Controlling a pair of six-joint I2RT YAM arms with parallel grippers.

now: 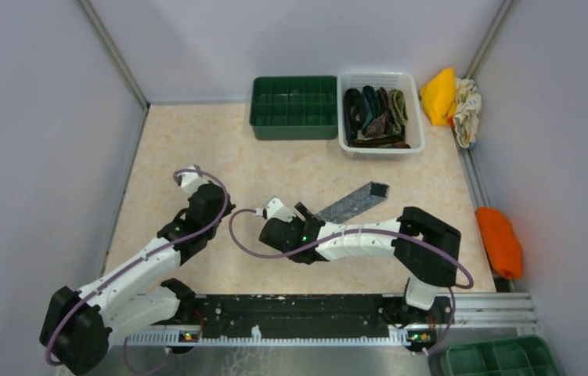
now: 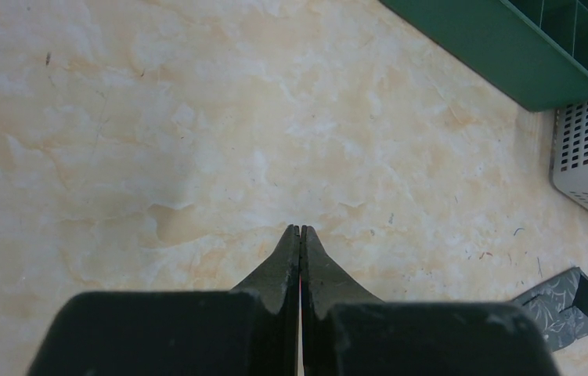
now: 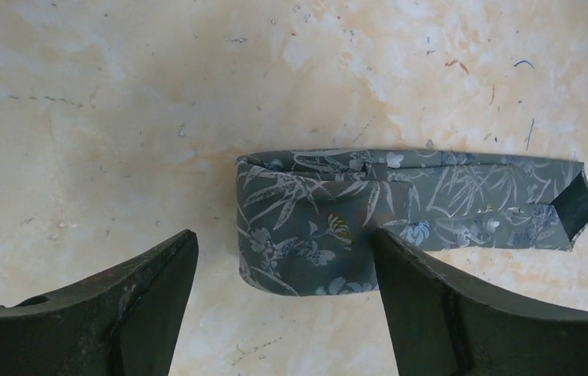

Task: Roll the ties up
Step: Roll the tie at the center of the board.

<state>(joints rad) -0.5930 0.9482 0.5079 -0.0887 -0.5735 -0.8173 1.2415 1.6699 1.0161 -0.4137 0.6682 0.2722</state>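
A grey tie [image 1: 353,201] with a leaf pattern lies flat on the table, slanting from the centre toward the white basket. In the right wrist view the tie [image 3: 400,196] has its near end folded over itself. My right gripper [image 1: 312,215] is open, and in its wrist view the gripper [image 3: 283,235] straddles the folded end, with the right finger [image 3: 431,298] at the fold's edge. My left gripper [image 1: 226,207] is shut and empty [image 2: 300,229], left of the tie. The tie's far tip [image 2: 564,301] shows at the lower right of the left wrist view. Several more ties [image 1: 373,117] lie in the basket.
A green compartment tray [image 1: 294,106] and a white basket [image 1: 418,117] stand at the back. A yellow cloth [image 1: 439,95] and a patterned cloth [image 1: 469,110] lie at the back right, and an orange cloth [image 1: 499,239] at the right edge. Another green tray [image 1: 502,356] sits at the bottom right.
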